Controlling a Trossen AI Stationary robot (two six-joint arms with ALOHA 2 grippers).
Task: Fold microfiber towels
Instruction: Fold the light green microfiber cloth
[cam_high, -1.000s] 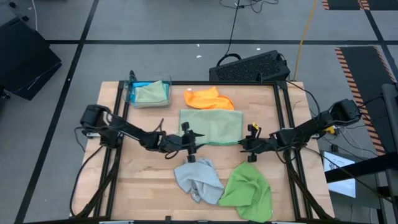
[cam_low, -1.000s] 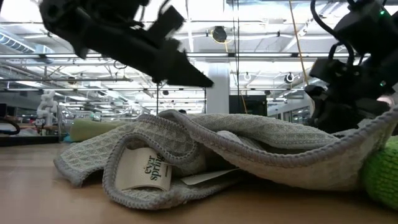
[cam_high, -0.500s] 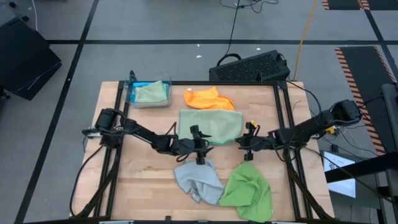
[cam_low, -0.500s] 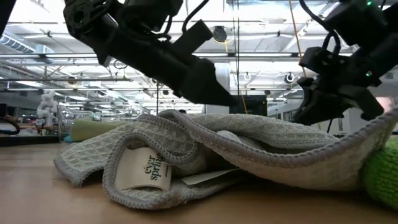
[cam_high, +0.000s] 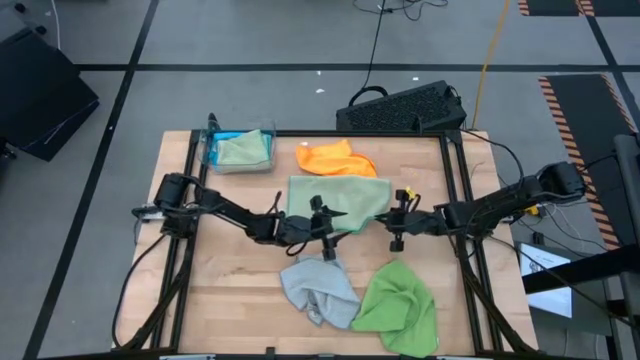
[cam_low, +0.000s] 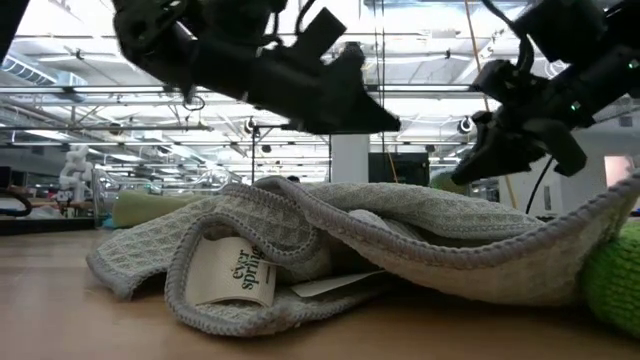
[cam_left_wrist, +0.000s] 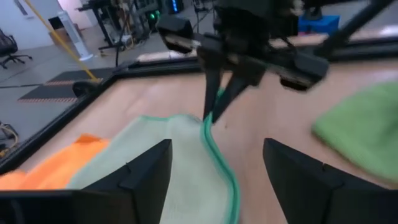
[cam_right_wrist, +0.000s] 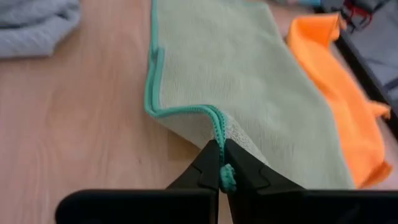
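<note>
1. Mid-table: sage towel (cam_high: 338, 203) lies flat; right end effector (cam_right_wrist: 221, 167) pinches its corner.
2. Left end effector (cam_left_wrist: 214, 168) spread, empty, facing the towel's edge.
3. Risk: thin hem slips out, fold skews.

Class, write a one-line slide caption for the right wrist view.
Right gripper shut on the teal-edged corner of the pale green towel, lifting it off the wooden table beside the orange towel.

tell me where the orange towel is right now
In the high view the orange towel lies near the table's far edge, just behind the flat pale green towel and right of the clear bin.
</note>
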